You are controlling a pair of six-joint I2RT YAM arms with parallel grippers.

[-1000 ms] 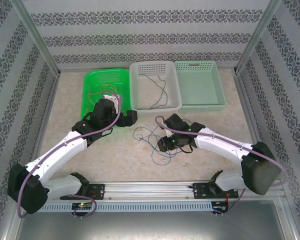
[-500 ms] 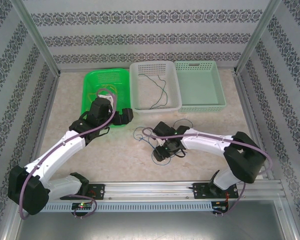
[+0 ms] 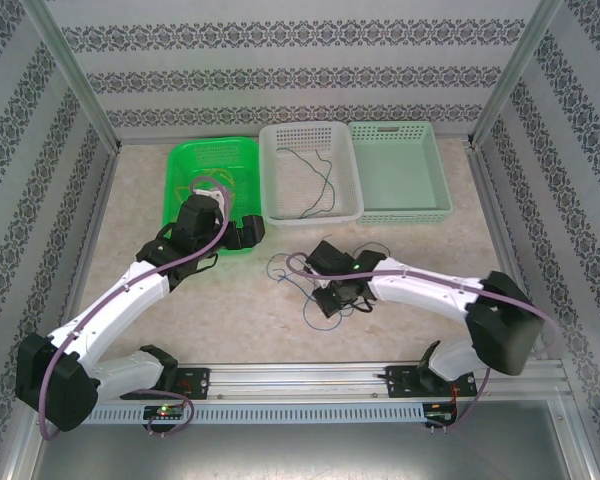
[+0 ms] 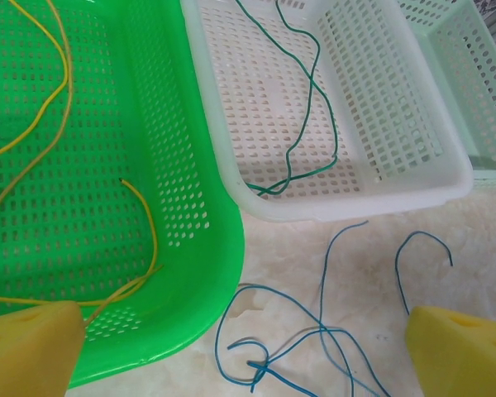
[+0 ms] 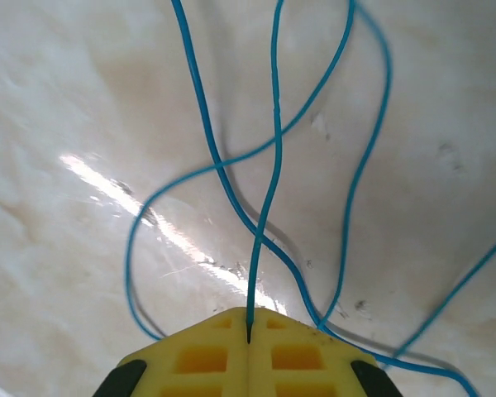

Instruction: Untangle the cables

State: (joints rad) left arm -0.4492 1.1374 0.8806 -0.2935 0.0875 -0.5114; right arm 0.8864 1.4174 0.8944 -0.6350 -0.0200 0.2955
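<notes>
Right gripper (image 5: 248,331): we see the jaws shut tight, pinching one strand of the blue cable (image 5: 267,182), which runs up from the seam. More blue loops cross it on the pale table (image 5: 83,99). Left gripper (image 4: 244,356): jaws spread wide, holding nothing, hanging over the near corner of the green basket (image 4: 198,165). We note yellow cables (image 4: 68,78) lying inside that basket. A green cable (image 4: 312,83) lies in the white basket (image 4: 372,194) just beside it.
</notes>
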